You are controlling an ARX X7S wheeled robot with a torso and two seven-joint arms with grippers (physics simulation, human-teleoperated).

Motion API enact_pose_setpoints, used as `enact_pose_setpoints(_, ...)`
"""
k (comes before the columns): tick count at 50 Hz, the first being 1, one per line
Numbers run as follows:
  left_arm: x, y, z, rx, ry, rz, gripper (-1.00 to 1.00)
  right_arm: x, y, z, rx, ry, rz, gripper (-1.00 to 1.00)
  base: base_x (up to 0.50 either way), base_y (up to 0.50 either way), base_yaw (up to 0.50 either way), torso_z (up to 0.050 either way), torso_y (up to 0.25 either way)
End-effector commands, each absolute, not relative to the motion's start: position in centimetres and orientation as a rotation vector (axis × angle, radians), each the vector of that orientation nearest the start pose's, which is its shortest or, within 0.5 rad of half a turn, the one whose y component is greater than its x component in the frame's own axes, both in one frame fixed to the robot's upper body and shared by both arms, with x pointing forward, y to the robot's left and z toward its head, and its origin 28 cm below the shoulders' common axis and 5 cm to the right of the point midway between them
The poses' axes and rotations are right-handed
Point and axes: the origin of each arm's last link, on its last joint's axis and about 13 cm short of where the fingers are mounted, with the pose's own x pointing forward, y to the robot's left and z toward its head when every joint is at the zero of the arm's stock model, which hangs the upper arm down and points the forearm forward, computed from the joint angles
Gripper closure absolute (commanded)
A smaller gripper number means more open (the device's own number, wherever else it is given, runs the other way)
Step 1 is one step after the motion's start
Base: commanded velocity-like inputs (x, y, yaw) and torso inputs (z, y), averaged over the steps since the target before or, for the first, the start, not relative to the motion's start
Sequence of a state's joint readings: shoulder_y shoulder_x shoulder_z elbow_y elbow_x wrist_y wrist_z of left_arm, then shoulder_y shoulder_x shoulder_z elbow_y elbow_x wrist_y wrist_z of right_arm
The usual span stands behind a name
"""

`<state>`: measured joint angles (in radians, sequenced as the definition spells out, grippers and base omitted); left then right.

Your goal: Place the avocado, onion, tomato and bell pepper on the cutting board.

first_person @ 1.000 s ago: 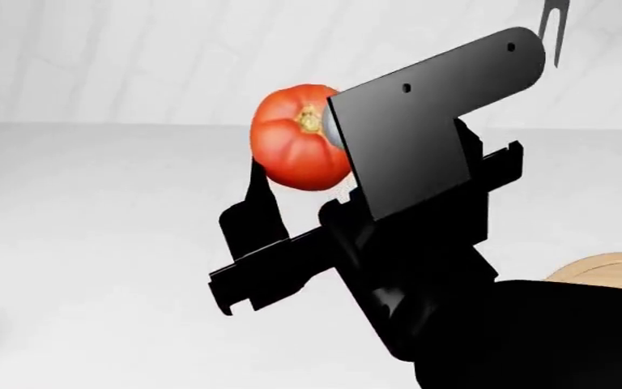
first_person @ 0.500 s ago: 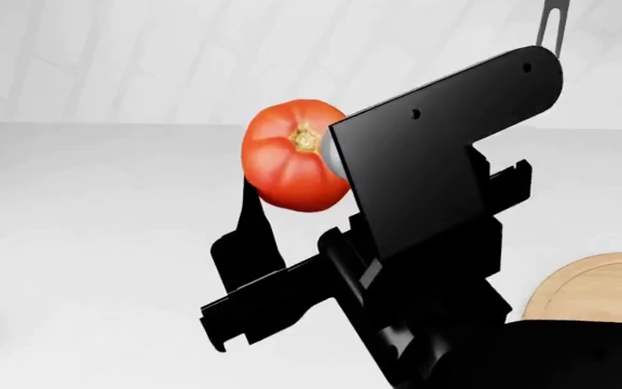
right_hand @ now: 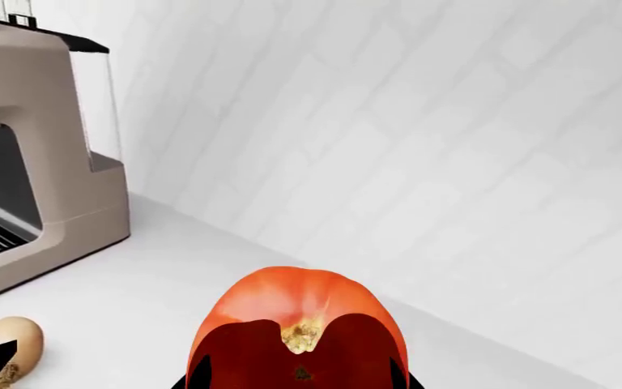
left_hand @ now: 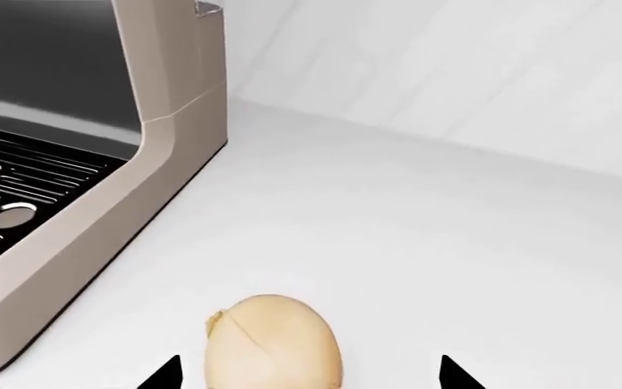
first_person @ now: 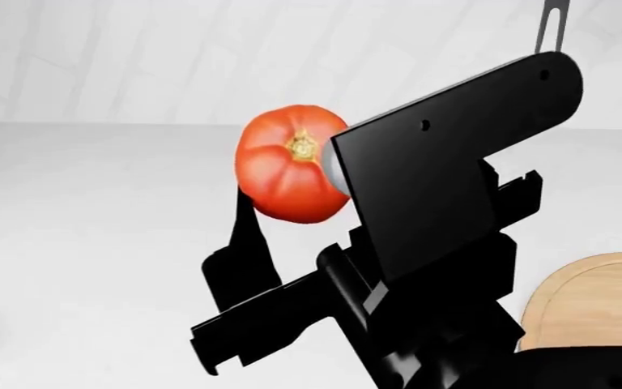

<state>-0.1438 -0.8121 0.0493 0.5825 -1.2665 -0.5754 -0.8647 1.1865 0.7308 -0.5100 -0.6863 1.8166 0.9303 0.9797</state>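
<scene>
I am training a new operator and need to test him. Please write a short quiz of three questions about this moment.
1. True or false: the tomato lies on the cutting board.
2. Which gripper holds the tomato? A left, B right.
3. Which vegetable lies on the counter before the left gripper?

Key:
1. False; it is held in the air.
2. B, the right gripper.
3. The onion.

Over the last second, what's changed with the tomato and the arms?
In the head view the right hand, shut on the tomato, has drifted slightly down and left, and more of the cutting board now shows at lower right. The brown object at the lower left edge is gone; a dark part shows there instead. The tomato stays gripped, off the counter. The onion sits between the left hand's fingertips.
</scene>
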Motion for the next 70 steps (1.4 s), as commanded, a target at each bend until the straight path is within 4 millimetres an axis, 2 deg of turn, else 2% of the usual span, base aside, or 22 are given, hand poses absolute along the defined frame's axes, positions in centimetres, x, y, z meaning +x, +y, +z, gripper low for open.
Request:
enact_pose_setpoints(1, 20.1, 27.6, 14.5, -0.146, 0.269, 0.221, -1.0, 18.6, -9.1, 29.5, -0.161, -0.016, 0.471, 1.0, 0.0, 0.0, 0.0, 0.0, 0.0)
enact_pose_setpoints(18, 21.1, 27.4, 14.0, -0.145, 0.277, 0.222, -1.0, 17.9, -9.2, 29.6, -0.154, -0.009, 0.469, 1.0, 0.0, 0.0, 0.0, 0.0, 0.0)
enact_pose_setpoints(33, 21.5, 28.0, 12.2, -0.157, 0.318, 0.286, -1.0, 17.1, -9.2, 29.8, -0.146, -0.002, 0.472, 1.0, 0.0, 0.0, 0.0, 0.0, 0.0)
enact_pose_setpoints(43, 21.7, 27.8, 11.8, -0.158, 0.336, 0.284, -1.0, 16.8, -9.4, 29.9, -0.144, 0.0, 0.473, 1.0, 0.0, 0.0, 0.0, 0.0, 0.001)
enact_pose_setpoints(52, 22.9, 27.9, 11.1, -0.151, 0.35, 0.273, -1.0, 16.7, -9.4, 29.9, -0.143, 0.001, 0.471, 1.0, 0.0, 0.0, 0.0, 0.0, 0.0)
enact_pose_setpoints(60, 23.1, 27.9, 10.7, -0.147, 0.361, 0.284, -1.0, 16.7, -9.4, 29.8, -0.142, 0.005, 0.471, 1.0, 0.0, 0.0, 0.0, 0.0, 0.0)
enact_pose_setpoints(61, 23.0, 27.8, 10.8, -0.146, 0.354, 0.281, 1.0, 16.7, -9.4, 29.7, -0.142, 0.006, 0.471, 1.0, 0.0, 0.0, 0.0, 0.0, 0.0)
enact_pose_setpoints(70, 22.2, 27.6, 11.8, -0.149, 0.329, 0.255, 1.0, 16.6, -9.5, 29.7, -0.138, 0.01, 0.465, 1.0, 0.0, 0.0, 0.0, 0.0, 0.0)
